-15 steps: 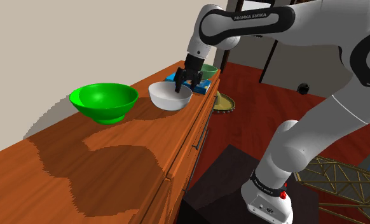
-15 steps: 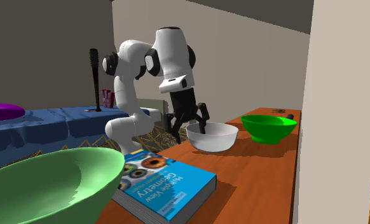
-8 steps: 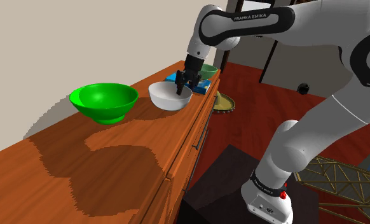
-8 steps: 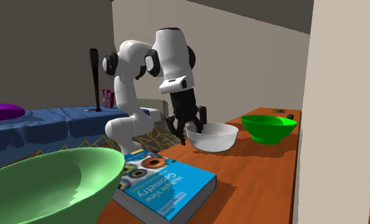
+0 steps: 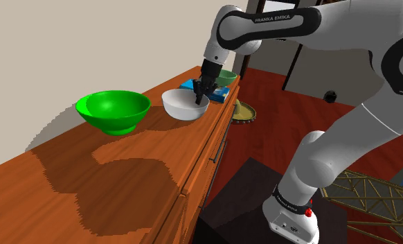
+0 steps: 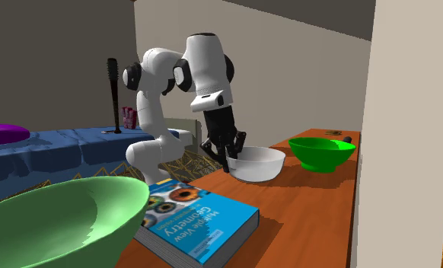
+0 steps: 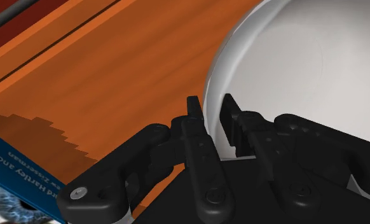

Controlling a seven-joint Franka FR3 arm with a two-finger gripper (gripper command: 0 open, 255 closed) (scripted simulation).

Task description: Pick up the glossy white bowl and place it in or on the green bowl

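Shoulder view: gripped bowl [image 5: 181,106] sits mid-counter [image 5: 124,173]. Second bowl [image 5: 113,111] at its 9 o'clock, near but apart. Book [image 5: 220,93] at its 1 o'clock. Third bowl [image 5: 227,75] at the book's 12 o'clock, on it or behind it, can't tell. End effector [image 5: 200,98] pinches gripped bowl's 2 o'clock rim, one finger inside, one outside. Stand [image 5: 238,201] at 5 o'clock, off the counter.

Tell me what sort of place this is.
Probably a room in a home, perhaps a bedroom or living room: a wooden drawer chest holds a book and a white bowl, and blue-covered furniture stands beyond the arm.
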